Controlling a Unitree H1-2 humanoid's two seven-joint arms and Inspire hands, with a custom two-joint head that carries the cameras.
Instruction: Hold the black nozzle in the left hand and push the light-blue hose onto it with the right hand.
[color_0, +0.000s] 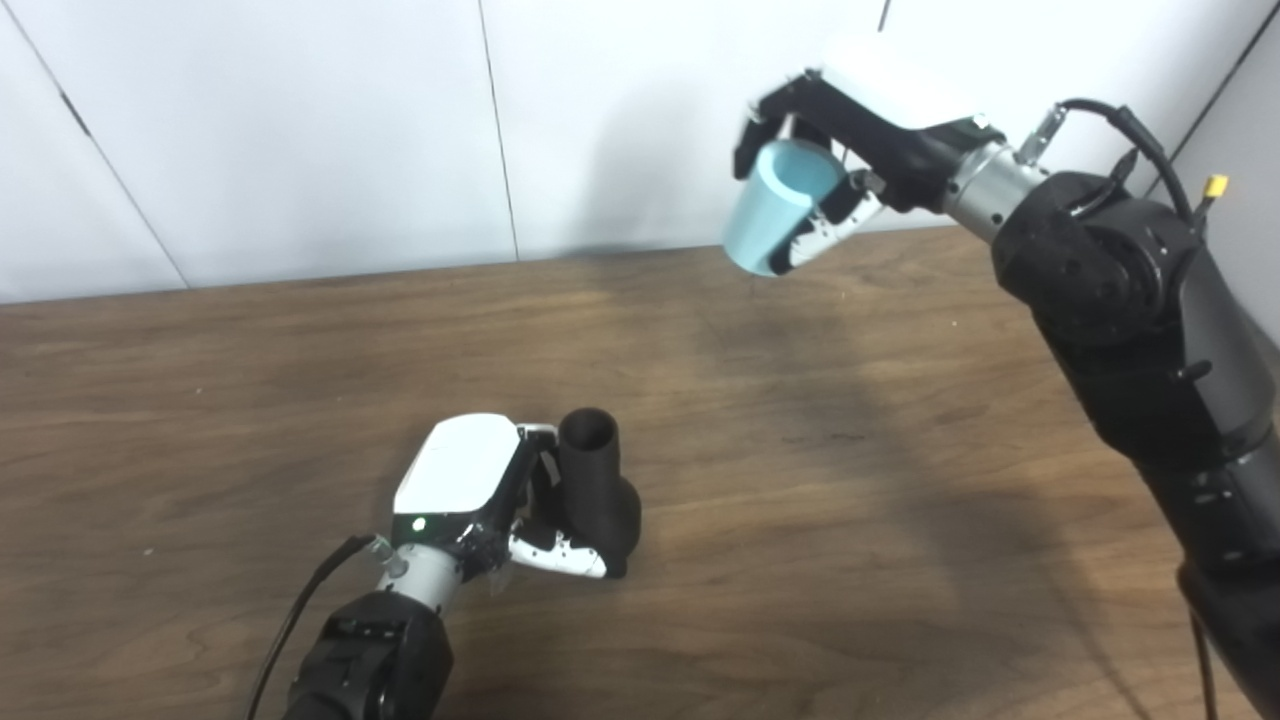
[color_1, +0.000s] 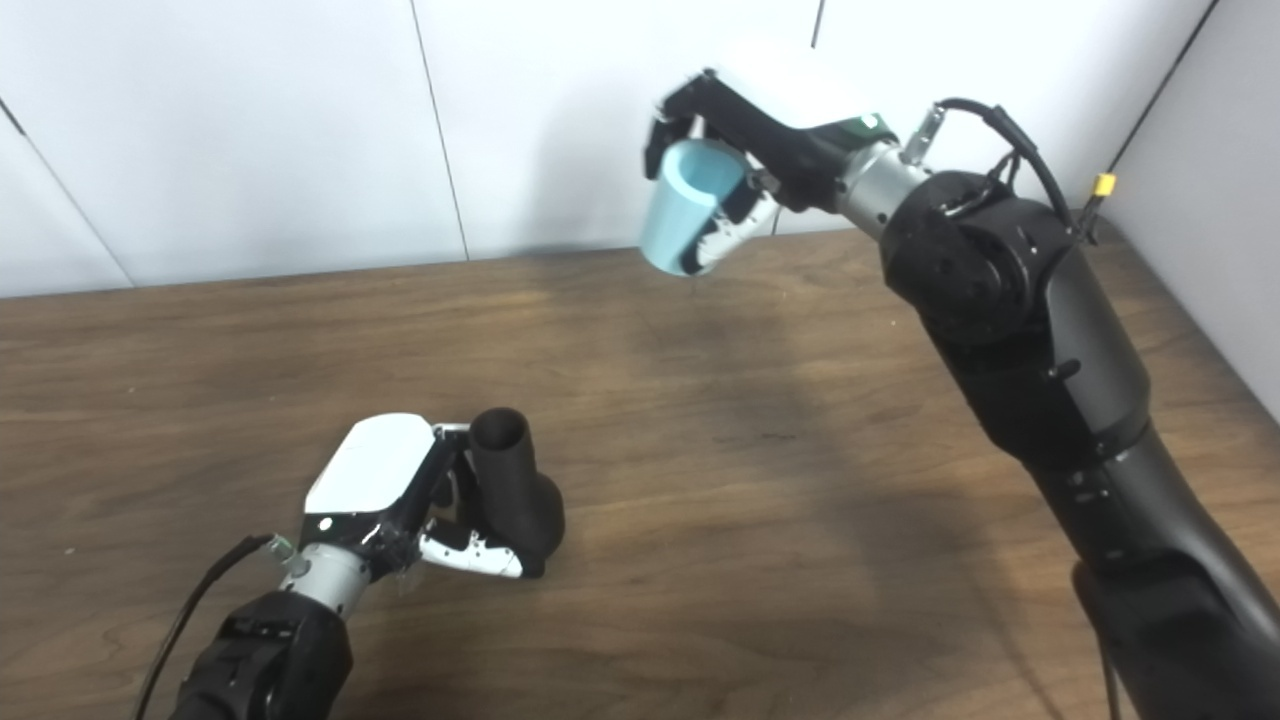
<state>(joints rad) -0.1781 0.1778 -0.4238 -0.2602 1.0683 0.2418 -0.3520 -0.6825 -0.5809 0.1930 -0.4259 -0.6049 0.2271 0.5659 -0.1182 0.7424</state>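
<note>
The left hand (color_0: 470, 490) has its fingers (color_0: 560, 555) curled around the black nozzle (color_0: 597, 490), with the thumb lying across the lower front of it and the other fingers hidden behind it. The nozzle stands nearly upright in this grip, on the side of the hand away from the wrist. Its open round mouth rises above the fingers and faces up, and its wider bottom sits at or just above the wooden table (color_0: 850, 480); the pictures do not show whether it touches. The white back of the hand faces up, and the left arm (color_0: 375, 660) comes in from the lower left with a black cable beside it.

The right hand (color_1: 760, 130) is closed on the light-blue hose (color_1: 690, 210), a short thick tube. Dark fingers wrap over its upper end and a white-and-black thumb presses its side. The hose tilts, its lower end sticking out below the fingers and pointing down and to the left. It hangs high above the table, in front of the white wall (color_0: 300, 130), well apart from the nozzle. The right arm (color_1: 1040, 360) comes in from the lower right.
</note>
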